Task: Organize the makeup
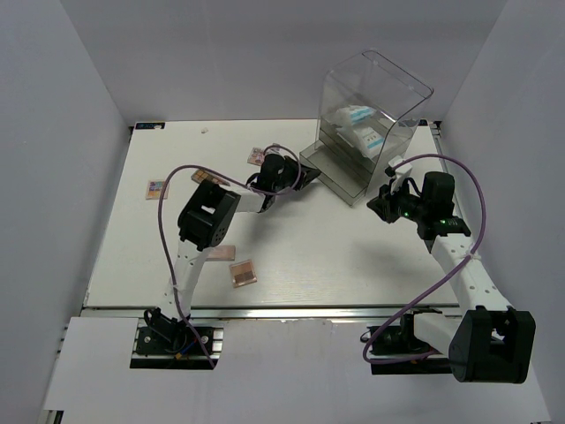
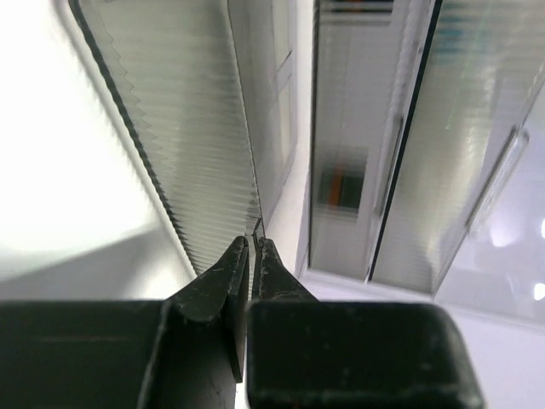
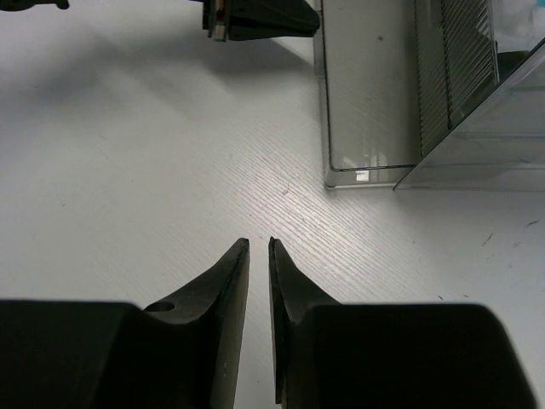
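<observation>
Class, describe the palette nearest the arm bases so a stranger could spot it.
On the white table, look near the front edge, just right of the left arm. The square pinkish-brown palette there lies closer to that edge than any other.

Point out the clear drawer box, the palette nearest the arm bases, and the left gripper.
clear drawer box [image 1: 380, 84]: top external, upper wall.
palette [image 1: 242, 272]: top external, its middle.
left gripper [image 2: 253, 245]: left wrist, between its jaws.

Top view bright, lit evenly from overhead; soft shadows on the white table [image 1: 309, 256], pale glare on the clear drawer box [image 1: 388, 88]. Left wrist view blown out at left, acrylic blurred. Right wrist view crisp on tabletop; right gripper [image 3: 258, 244] near-black, soft.
</observation>
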Controlling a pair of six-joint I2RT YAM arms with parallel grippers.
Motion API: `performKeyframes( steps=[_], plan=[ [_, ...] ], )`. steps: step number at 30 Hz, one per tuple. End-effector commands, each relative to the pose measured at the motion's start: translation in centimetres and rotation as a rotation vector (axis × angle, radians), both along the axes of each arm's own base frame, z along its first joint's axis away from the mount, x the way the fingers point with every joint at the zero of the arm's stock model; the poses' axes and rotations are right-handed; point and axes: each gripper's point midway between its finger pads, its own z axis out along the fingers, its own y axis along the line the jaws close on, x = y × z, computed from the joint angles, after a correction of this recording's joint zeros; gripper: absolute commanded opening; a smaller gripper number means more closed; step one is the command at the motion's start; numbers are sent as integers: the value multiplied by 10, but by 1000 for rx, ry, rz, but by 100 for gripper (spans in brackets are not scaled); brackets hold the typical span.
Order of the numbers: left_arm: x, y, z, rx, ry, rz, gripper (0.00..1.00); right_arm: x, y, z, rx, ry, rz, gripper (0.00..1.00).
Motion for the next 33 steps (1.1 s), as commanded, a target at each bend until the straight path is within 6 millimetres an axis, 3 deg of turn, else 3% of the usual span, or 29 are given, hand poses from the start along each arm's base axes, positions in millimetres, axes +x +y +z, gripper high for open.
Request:
performKeyframes(
  steps=[1, 4, 7, 8, 11, 15, 18, 19, 20, 21, 22, 23, 24, 25, 26, 27, 28, 29, 30, 31, 33],
  plan=[
    [-18, 16, 6, 74, -12, -21, 7, -1, 2, 9, 4, -33, 15, 21],
    [-28, 28, -1, 107, 13, -10, 21, -3, 4, 9, 3, -29, 30, 29],
    [-28, 36, 6, 140, -4, 7, 50, -11, 10, 9, -1, -21, 94, 52],
    [-27, 38, 10, 147, -15, 7, 54, -14, 12, 9, -3, -20, 126, 63],
    [-26, 43, 23, 198, -56, -5, 64, -32, 24, 11, 5, -32, 262, 74],
    [-31, 55, 41, 255, -95, 4, 75, -65, 48, 17, 9, -120, 547, 83],
    [-46, 71, 63, 298, -138, 9, 84, -100, 66, -3, -11, -50, 727, 85],
    [-45, 74, 83, 297, -184, 21, 88, -103, 71, -11, -46, -64, 786, 85],
    [-56, 87, 70, 379, -165, 9, 93, -111, 76, -18, -66, -50, 824, 85],
    [-66, 97, 91, 405, -206, 22, 94, -121, 88, -28, -119, -54, 893, 85],
    [-69, 109, 99, 451, -223, 56, 96, -130, 93, -41, -138, -14, 908, 84],
    [-77, 123, 97, 530, -231, 56, 98, -117, 106, -42, -168, -86, 900, 83],
    [-90, 139, 119, 561, -274, 85, 98, -119, 119, -54, -250, -97, 901, 83],
    [-90, 159, 126, 629, -286, 158, 98, -119, 128, -62, -266, -94, 892, 83],
    [-102, 176, 121, 714, -269, 160, 98, -119, 132, -72, -300, -70, 873, 83],
    [-116, 194, 140, 736, -291, 203, 98, -124, 153, -71, -301, -106, 901, 83],
    [-123, 209, 146, 772, -291, 239, 98, -125, 163, -81, -309, -65, 893, 84],
    [-133, 233, 142, 853, -250, 290, 98, -125, 176, -79, -303, -46, 879, 84],
    [-141, 245, 147, 880, -244, 314, 98, -126, 195, -78, -324, -86, 873, 86],
    [-153, 258, 167, 878, -272, 349, 98, -125, 206, -91, -348, -59, 850, 89],
    [-172, 278, 169, 942, -244, 357, 98, -129, 238, -85, -366, -85, 849, 89]
  ],
)
